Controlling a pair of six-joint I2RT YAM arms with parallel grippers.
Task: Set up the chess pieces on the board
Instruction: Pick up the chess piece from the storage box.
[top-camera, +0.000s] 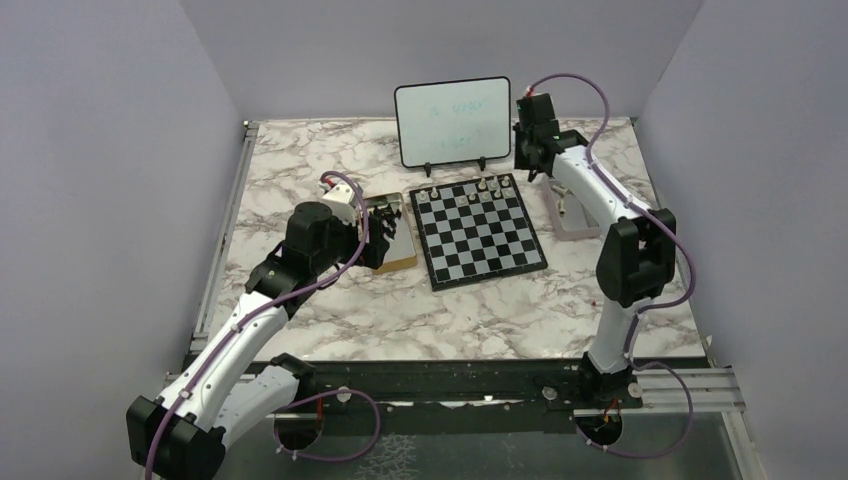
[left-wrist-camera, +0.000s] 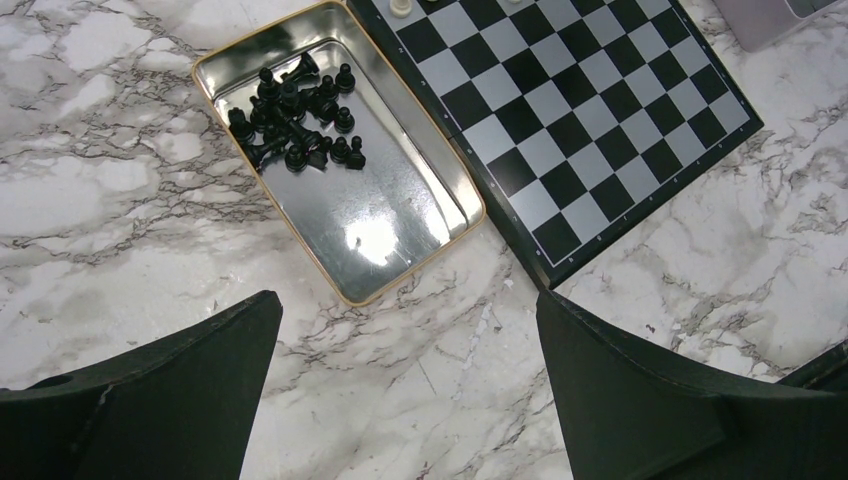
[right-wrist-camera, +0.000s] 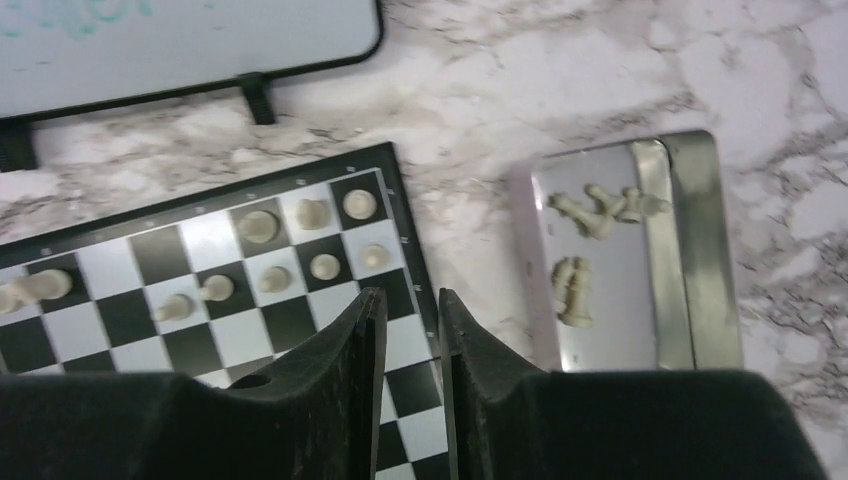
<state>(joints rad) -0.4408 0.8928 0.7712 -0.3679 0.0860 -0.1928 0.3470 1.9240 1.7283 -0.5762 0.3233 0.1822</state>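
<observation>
**Board part-set; right claw moving over its far right corner, spare white men off to its right.**

Near: left claw (left-wrist-camera: 407, 300) is spread wide and empty over bare marble. Just beyond it is the tin (left-wrist-camera: 400, 225) of black pieces (left-wrist-camera: 295, 115), hard by the left edge of the board (left-wrist-camera: 590, 110). White pieces (right-wrist-camera: 300, 245) stand only in the board's far rows. Right claw (right-wrist-camera: 408, 300) has its fingers drawn nearly together, with a thin slit and nothing pinched. The toppled white men (right-wrist-camera: 598, 210) lie to its right in the grey tray (right-wrist-camera: 690, 250). That cluster's long axis runs left-right, and a second lump (right-wrist-camera: 572, 290) runs near-far (count unclear, blurred). The right arm is much the nearer, so the likely next move is to shift right, part the fingers and close across the axis. Far: whiteboard (right-wrist-camera: 150, 40).
</observation>
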